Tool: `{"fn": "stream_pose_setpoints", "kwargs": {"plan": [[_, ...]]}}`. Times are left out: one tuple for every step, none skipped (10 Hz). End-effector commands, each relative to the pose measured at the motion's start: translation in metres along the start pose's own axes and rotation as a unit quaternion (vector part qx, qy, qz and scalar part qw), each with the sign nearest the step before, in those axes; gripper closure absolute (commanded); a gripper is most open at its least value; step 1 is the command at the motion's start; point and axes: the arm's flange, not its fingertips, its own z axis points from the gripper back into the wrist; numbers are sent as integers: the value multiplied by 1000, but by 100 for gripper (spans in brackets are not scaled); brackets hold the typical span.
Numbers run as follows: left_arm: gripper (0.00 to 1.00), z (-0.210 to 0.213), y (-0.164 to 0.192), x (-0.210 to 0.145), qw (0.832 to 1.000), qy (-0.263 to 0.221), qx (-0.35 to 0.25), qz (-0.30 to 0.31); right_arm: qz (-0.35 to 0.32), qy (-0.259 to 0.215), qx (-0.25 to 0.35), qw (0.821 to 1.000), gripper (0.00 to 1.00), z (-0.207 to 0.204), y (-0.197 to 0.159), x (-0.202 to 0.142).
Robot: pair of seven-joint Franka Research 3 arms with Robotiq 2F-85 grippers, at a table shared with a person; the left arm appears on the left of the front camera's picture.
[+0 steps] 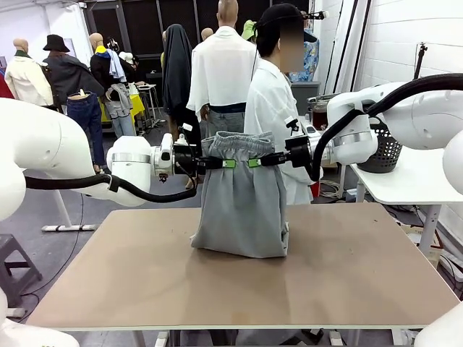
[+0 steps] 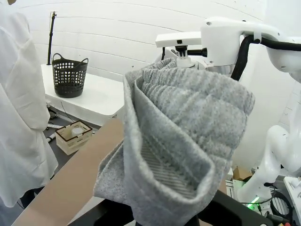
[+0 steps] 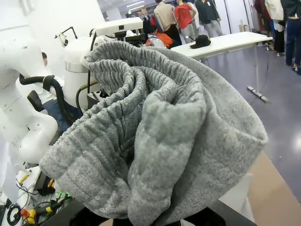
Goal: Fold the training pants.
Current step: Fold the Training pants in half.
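The step in hand appears to be the lay-down phase of the fold. The training pants point(image 1: 241, 195) are hanging between the two arms above the brown table point(image 1: 145, 282), with the gathered waistband uppermost and the lower end bunching on the tabletop.

The left gripper point(image 1: 226, 163) is clamping the waistband from the left side, and the right gripper point(image 1: 255, 163) is clamping it from the right side. Both sets of jaws are standing almost fully closed, with only the thickness of the fabric between the green pads. In each wrist view, the ribbed waistband is rising directly out of that gripper's fingers and curling over them.

The next move is likely calling for both arms to travel together, keeping the waistband taut and level while lowering the garment flat. Unequal travel could be skewing the fold line.

A person point(image 1: 271, 108) in a white shirt is standing at the far side of the table.
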Motion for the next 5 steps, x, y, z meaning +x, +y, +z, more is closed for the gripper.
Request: {"fn": "stream_pose_setpoints", "kwargs": {"plan": [[100,0,0,0,1000,0,0,0,0,0,0,1000,100,0,0,0],[100,4,-9,-6,1000,-4,-8,14,-6,-6,4,1000,100,0,4,-8],[100,9,-17,-16,999,-6,-8,32,-16,-18,7,1000,100,-1,7,-20],[100,10,-26,-24,999,-6,-14,45,-23,-21,12,999,100,-1,11,-29],[100,12,-34,-31,998,-9,-22,56,-28,-25,23,999,100,-2,15,-36]]}}
